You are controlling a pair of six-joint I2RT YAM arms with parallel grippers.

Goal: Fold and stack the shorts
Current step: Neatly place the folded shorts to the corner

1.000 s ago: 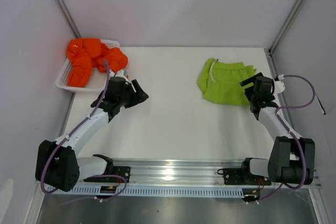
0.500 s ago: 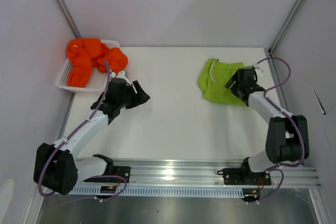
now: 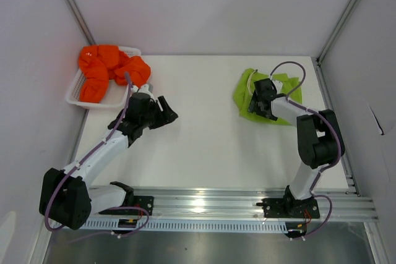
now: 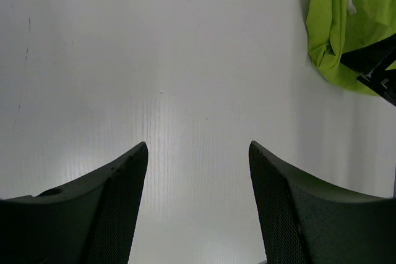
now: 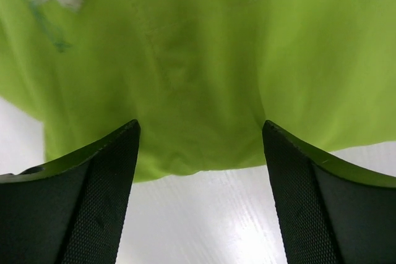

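Your right claw (image 3: pixel 257 99) hangs low over the lime green shorts (image 3: pixel 242 97), which lie bunched on the far right of the worktop (image 3: pixel 204 146). Its jaws are spread wide. In the wrist view the green cloth's edge crosses the gap between the fingers (image 5: pixel 93 202), and you cannot tell whether the tips touch it. Your left claw (image 3: pixel 166 110) is spread too, over bare worktop, holding nothing. The orange shorts (image 3: pixel 105 69) sit heaped in the white basket (image 3: pixel 73 96) at the far left, draping over its right rim.
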